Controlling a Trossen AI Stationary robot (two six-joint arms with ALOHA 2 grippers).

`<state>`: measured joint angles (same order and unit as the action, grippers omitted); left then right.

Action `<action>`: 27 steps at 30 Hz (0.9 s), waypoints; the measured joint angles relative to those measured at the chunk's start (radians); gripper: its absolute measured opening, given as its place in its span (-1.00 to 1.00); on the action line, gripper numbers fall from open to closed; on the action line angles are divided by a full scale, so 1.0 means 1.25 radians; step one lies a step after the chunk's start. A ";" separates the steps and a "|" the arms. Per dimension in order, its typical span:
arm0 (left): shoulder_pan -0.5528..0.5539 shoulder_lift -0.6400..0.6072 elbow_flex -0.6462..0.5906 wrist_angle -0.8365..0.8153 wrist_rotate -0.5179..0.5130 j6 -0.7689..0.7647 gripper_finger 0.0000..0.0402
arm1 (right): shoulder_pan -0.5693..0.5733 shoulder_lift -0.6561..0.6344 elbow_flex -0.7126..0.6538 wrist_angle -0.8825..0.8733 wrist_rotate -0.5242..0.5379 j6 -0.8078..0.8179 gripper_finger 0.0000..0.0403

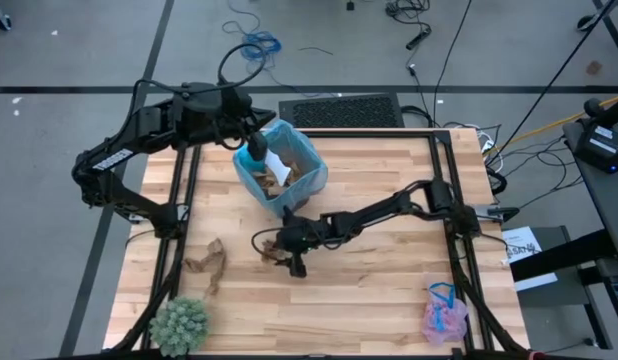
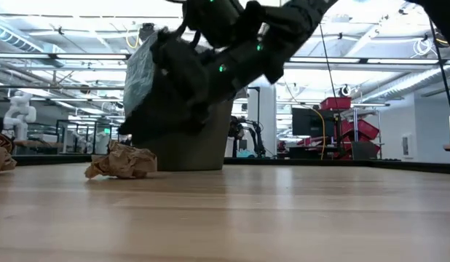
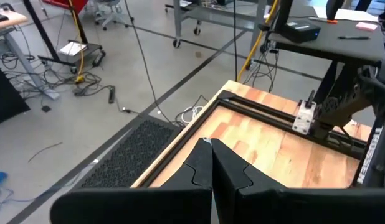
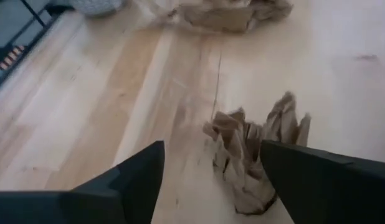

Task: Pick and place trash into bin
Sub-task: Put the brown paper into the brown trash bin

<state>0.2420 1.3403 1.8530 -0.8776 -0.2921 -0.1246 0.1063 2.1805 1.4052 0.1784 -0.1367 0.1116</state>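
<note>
On the table: two brown paper wads (image 1: 205,264) (image 1: 272,250), one pink mesh puff (image 1: 444,316), one bin (image 1: 281,170), one green plant (image 1: 179,323).

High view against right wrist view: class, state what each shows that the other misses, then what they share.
Only the high view shows the dark bin with its light-blue bag, the left gripper shut above it, the pink mesh puff with blue string and the whole round green spiky plant. Only the right wrist view shows the right gripper open, its fingers either side of a crumpled brown paper wad on the wooden table. Both show that wad and a second brown paper wad lying farther off.
</note>
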 joint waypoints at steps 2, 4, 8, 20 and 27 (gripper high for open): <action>0.000 0.000 0.000 0.000 -0.001 0.000 -1.00 | 0.000 0.022 0.000 0.031 0.002 0.012 0.30; 0.000 0.000 0.000 0.000 -0.001 -0.001 -1.00 | -0.005 0.033 0.000 0.055 0.003 0.028 0.29; 0.000 0.000 0.000 0.000 -0.001 -0.001 -1.00 | -0.012 0.047 0.000 0.087 0.003 0.032 0.25; 0.000 0.000 0.000 0.000 -0.001 0.006 -1.00 | -0.052 0.055 0.003 -0.006 -0.127 0.102 -0.07; 0.000 0.000 0.000 0.000 -0.001 0.005 -1.00 | -0.058 0.034 0.003 -0.133 -0.152 0.097 -0.47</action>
<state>0.2420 1.3403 1.8530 -0.8772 -0.2932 -0.1182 0.0338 2.2225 1.4093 0.0119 -0.3269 0.2333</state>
